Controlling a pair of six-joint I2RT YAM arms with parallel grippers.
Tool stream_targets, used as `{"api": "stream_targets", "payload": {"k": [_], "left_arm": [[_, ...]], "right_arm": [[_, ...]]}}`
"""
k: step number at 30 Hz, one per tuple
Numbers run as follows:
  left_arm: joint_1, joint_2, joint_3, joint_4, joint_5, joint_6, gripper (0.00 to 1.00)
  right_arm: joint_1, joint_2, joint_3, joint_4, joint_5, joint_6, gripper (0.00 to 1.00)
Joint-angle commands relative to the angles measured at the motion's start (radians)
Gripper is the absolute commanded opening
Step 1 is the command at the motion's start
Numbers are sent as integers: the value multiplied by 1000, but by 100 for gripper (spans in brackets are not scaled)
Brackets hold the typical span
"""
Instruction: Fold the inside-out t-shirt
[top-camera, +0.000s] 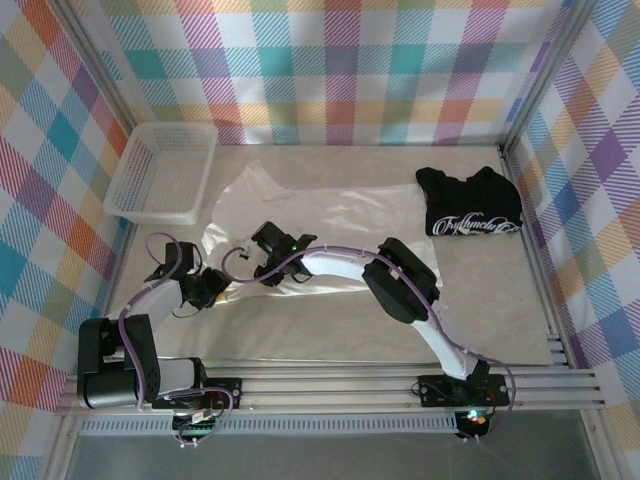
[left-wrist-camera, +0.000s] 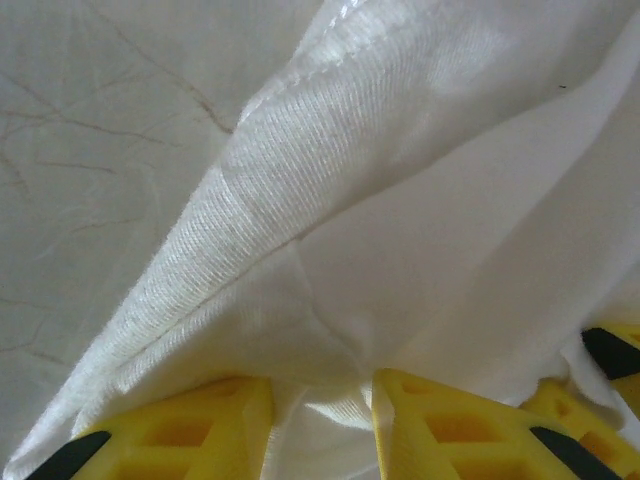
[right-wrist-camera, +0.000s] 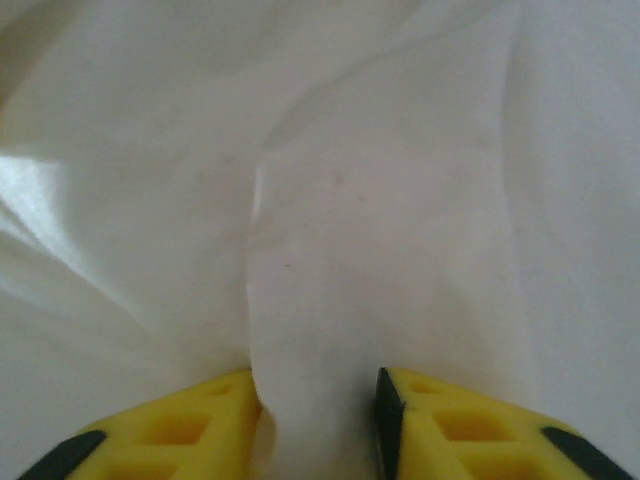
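**Two white-and-black arms trailing lilac cables**

The left arm (top-camera: 150, 300) and the right arm (top-camera: 405, 290) are both showing glossy white link shells between bulky black joint housings. Thin lilac cables (top-camera: 128, 335) are running along each arm, down to the black base blocks (top-camera: 110, 375). The fingers (left-wrist-camera: 200, 430) are showing as yellow moulded plastic with hollow cut-outs and black tips.

Inside-out t-shirt (top-camera: 330, 215) partly beneath right arm (top-camera: 405, 285)

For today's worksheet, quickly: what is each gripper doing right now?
Left gripper: closed on the white t-shirt.
Right gripper: closing on the white t-shirt.
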Motion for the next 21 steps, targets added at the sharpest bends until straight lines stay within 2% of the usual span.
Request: {"api": "stream_targets", "payload": {"k": [1, 3, 7, 10, 11, 13, 15, 17, 21], "left_arm": [[11, 41, -55, -20, -30, 11, 34], [11, 49, -62, -17, -34, 13, 34], [12, 52, -68, -14, -42, 14, 34], [12, 43, -66, -22, -50, 14, 34], [11, 39, -65, -25, -52, 15, 34], [12, 33, -66, -31, -56, 15, 33], [12, 26, -67, -38, -62, 17, 34], [12, 18, -66, -46, -67, 19, 34], [12, 16, -64, -52, -78, 20, 34]], "right_arm": [[-36, 2, 49, -58, 94, 61, 26], [-63, -16, 54, -60, 96, 132, 20], [-118, -45, 56, -58, 33, 231, 16], [-168, -24, 115, -157, 101, 331, 5], [-197, -16, 135, -201, 113, 372, 5], [-235, -29, 114, -199, 107, 425, 10], [-243, -71, 53, -120, 86, 396, 27], [-232, -99, 13, -52, 35, 338, 35], [-185, -97, 0, 14, -83, 237, 46]]}}
